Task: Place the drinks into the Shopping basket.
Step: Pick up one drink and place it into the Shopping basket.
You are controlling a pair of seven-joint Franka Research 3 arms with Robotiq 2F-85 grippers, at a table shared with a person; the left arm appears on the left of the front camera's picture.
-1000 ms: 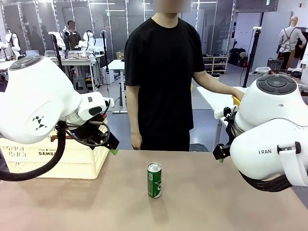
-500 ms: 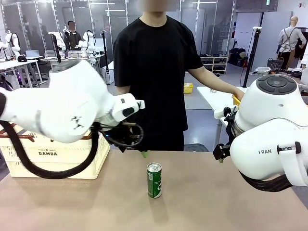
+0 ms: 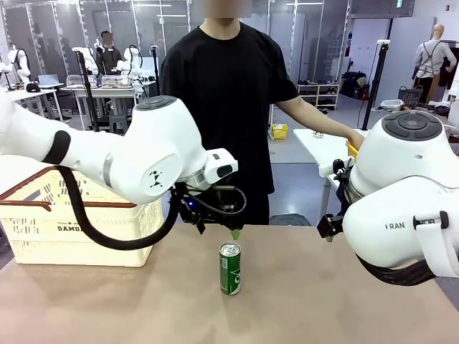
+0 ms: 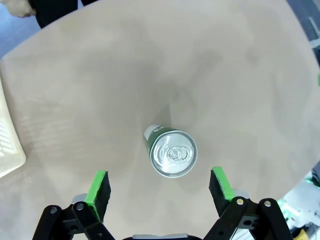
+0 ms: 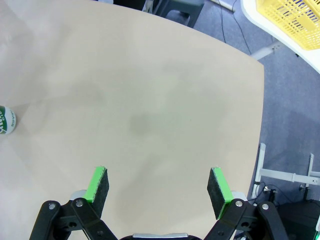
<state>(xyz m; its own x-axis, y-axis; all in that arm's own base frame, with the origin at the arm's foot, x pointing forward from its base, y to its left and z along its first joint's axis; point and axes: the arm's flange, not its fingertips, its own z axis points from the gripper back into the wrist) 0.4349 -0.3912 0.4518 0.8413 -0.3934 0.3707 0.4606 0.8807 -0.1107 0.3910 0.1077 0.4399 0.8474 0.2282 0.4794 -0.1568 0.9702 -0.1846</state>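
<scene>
Surface: light brown table (image 3: 323,301), matte and plain, with a rounded far edge.
Room: large workshop with grey floor, glass walls and more work tables behind; a person (image 3: 222,107) in a black shirt stands at the far side, one hand (image 3: 355,140) resting on a white side table (image 3: 315,147).
Shopping basket: cream-white Shopping basket (image 3: 72,229) with reddish-brown rim stands on the left part of the table; its handles are folded down. What lies inside, I cannot tell from the front view.
Yellow basket: yellow basket (image 5: 290,20) stands on the side table, beyond the right end of the main table; its inside is cut by the picture edge.
Drink: one green can (image 3: 229,269) stands upright near the middle of the table, well apart from the Shopping basket.
Left gripper: left gripper (image 3: 219,231) hangs just above the can's silver top, pointing down. In the left wrist view the can (image 4: 170,152) is between the two green pads (image 4: 98,192), a little nearer to the right one, touching neither. Jaws are wide apart, holding nothing.
Right gripper: right gripper (image 5: 157,187) hovers over bare table near the right edge, jaws wide apart with nothing between; the can (image 5: 6,121) is far off at the left edge of its view.
</scene>
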